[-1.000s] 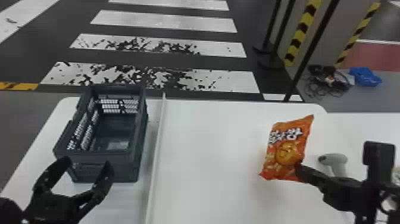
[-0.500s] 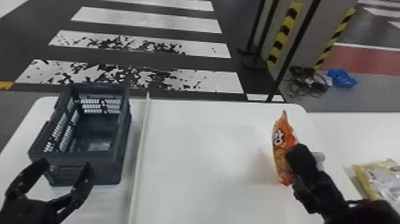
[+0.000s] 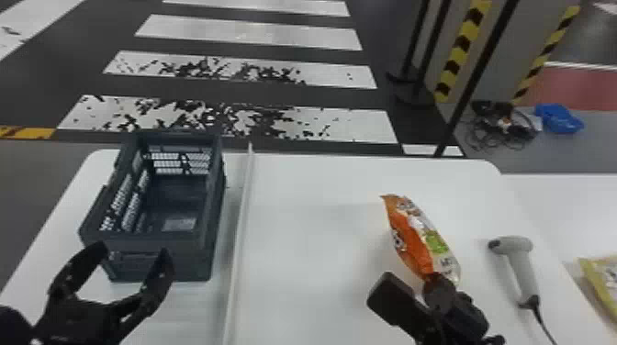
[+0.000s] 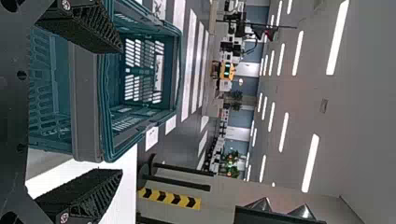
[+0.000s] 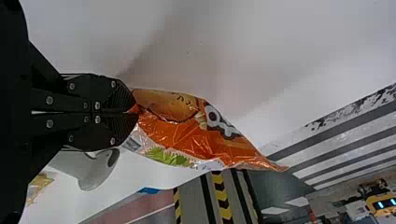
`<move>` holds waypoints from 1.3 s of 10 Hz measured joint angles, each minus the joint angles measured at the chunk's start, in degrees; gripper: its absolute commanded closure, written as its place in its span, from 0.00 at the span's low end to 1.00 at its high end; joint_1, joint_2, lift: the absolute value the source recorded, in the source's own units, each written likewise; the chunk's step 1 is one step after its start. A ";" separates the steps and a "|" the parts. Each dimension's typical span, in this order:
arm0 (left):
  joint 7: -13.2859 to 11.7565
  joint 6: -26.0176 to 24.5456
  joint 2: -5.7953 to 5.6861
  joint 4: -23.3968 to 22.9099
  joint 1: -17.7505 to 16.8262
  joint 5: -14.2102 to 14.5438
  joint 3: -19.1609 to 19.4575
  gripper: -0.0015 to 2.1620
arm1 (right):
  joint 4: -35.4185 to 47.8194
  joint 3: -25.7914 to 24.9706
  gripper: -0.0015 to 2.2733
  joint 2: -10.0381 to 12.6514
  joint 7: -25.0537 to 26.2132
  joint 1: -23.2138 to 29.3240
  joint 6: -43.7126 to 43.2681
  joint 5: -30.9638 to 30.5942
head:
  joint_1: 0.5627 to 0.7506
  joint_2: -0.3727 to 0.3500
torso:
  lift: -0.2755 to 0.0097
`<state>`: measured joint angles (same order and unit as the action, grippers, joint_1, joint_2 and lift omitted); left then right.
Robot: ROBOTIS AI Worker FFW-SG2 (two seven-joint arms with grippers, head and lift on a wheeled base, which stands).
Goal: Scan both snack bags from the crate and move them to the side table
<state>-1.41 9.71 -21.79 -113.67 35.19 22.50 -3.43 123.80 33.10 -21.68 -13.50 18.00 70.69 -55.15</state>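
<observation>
Two snack bags are accounted for, both outside the crate, which stands well to the left of the scanner, the landmark for this report. The orange snack bag is near the scanner, on its left, held by one end in the right pincer. That pincer is narrow, closed upon the packaging; the end grip presumably serves to leave the printed faces exposed for reading. Whether the code has been read cannot be told.

The yellow snack bag lies to the scanner's right, on the side surface, consistent with a finished delivery. The scanner rests on the main surface, its head towards the orange bag, a sensible station on the route between crate and destination. The left pincer is wide, holding nothing, parked well left of the scanner, apparently because the right arm has the work.

Recommended next: present the code squarely to the scanner, then pass to its right. Risk noted: an end-held bag may swing or fold, hiding the code.
</observation>
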 measured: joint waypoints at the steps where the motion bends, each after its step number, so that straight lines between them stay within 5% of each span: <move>1: 0.00 0.00 0.00 0.17 -0.02 0.00 0.00 0.04 | 0.02 1.47 0.59 0.07 -0.31 -0.38 -0.45 2.48 | 0.70 0.50 | 0.62; 2: 0.00 0.00 -0.02 0.38 -0.03 0.00 0.00 0.04 | 0.48 2.08 0.18 0.09 -0.26 -0.42 -1.28 5.92 | 0.70 0.54 | 0.62; 3: -0.01 0.00 -0.07 0.45 -0.03 0.00 0.00 0.04 | 1.42 1.82 0.01 0.11 -0.04 -0.12 -2.05 10.33 | 0.70 0.59 | 0.62; 7: -0.09 0.00 -0.30 0.45 -0.04 0.09 0.00 0.04 | 7.06 -5.22 0.02 0.57 0.09 2.00 -3.41 23.43 | 0.70 0.62 | 0.62; 11: -0.09 0.00 -0.36 0.29 -0.04 0.09 -0.17 0.04 | 14.27 -23.31 0.04 2.50 -2.11 5.56 -8.87 45.67 | 0.70 0.59 | 0.62; 13: -0.11 0.00 -0.44 0.29 -0.04 0.09 -0.18 0.04 | 14.10 -30.61 0.21 4.81 -2.39 6.40 -12.04 55.22 | 0.70 0.58 | 0.62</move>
<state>-1.51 9.71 -22.23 -113.38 35.15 22.59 -3.60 137.90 2.49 -16.87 -15.89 24.39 58.65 0.07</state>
